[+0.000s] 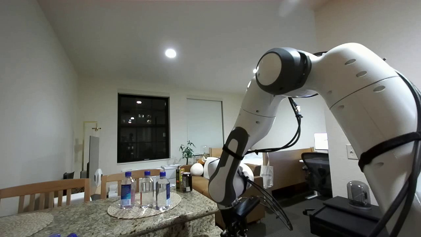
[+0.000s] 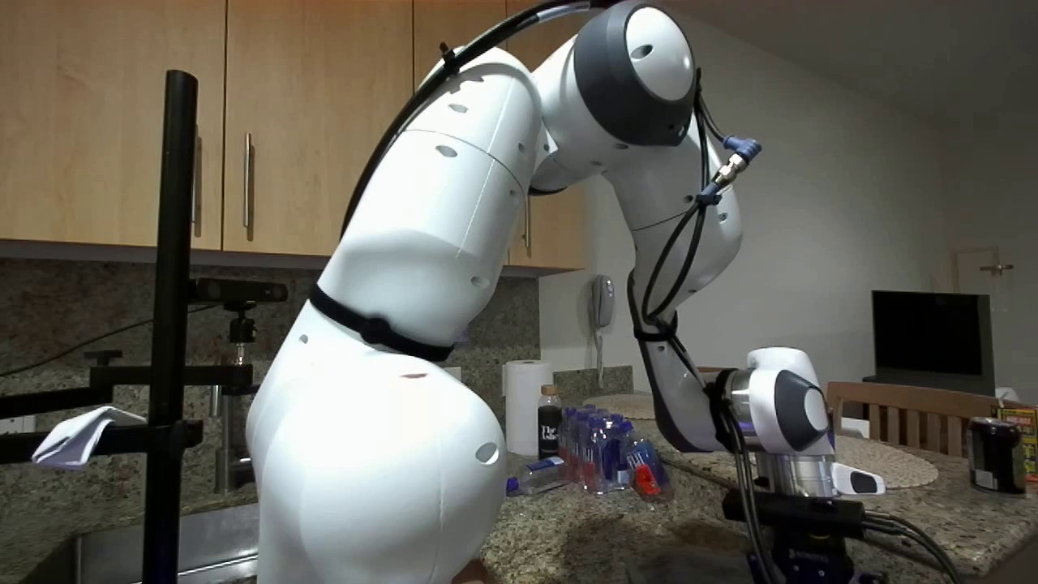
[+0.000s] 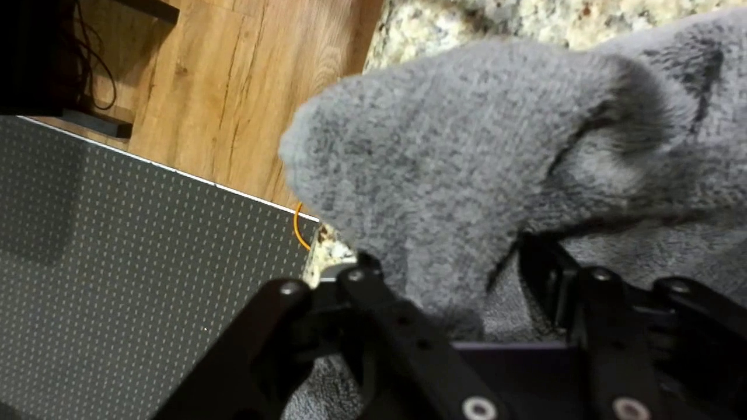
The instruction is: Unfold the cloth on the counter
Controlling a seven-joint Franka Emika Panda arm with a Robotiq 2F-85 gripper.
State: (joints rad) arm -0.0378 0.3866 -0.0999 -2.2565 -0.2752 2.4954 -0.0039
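Tabletop [image 3: 432, 38] at the wrist view's upper right; cloth [image 3: 443, 140] crumpled on it, centre to right; claw [image 3: 452, 261] at lower centre, jaws apart astride a fold. Pinching one layer, then peeling slowly, should spread it best.

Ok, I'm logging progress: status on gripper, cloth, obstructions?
Gripper: jaws apart, grip unclear. Grey cloth between them, rumpled, extending past edge of counter in wrist view. No obstruction seen on visible cloth.
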